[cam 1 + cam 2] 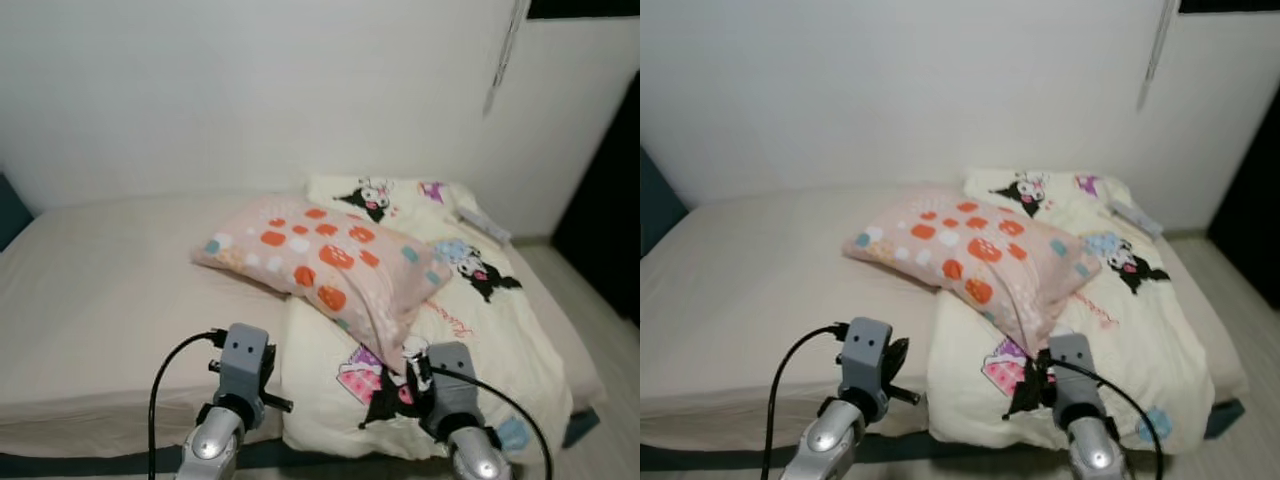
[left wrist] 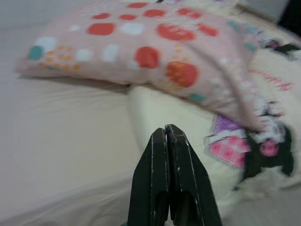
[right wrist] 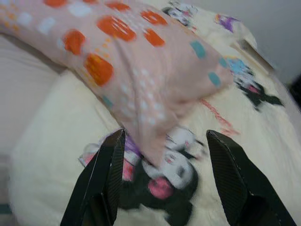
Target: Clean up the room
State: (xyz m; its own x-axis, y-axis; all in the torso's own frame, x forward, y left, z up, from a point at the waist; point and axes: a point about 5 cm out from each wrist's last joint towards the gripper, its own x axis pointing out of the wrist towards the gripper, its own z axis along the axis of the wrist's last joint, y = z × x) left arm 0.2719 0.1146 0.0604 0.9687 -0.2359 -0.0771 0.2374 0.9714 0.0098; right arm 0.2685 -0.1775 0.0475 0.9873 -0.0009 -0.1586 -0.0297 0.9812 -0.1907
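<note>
A pink pillow (image 1: 330, 260) with orange, white and teal spots lies across the middle of the bed, its near corner resting on a cream cartoon-print blanket (image 1: 470, 320). The blanket covers the bed's right half. My left gripper (image 2: 167, 134) is shut, with nothing between its fingers, well above the bed's near edge by the blanket's left border. My right gripper (image 3: 165, 141) is open, hovering just before the pillow's near corner (image 3: 150, 141) over the blanket's pink and black print.
The bed (image 1: 110, 290) has a bare beige sheet on its left half. A white wall (image 1: 250, 90) runs behind it. A grey flat object (image 1: 485, 225) lies at the blanket's far right. Floor (image 1: 600, 320) shows to the right of the bed.
</note>
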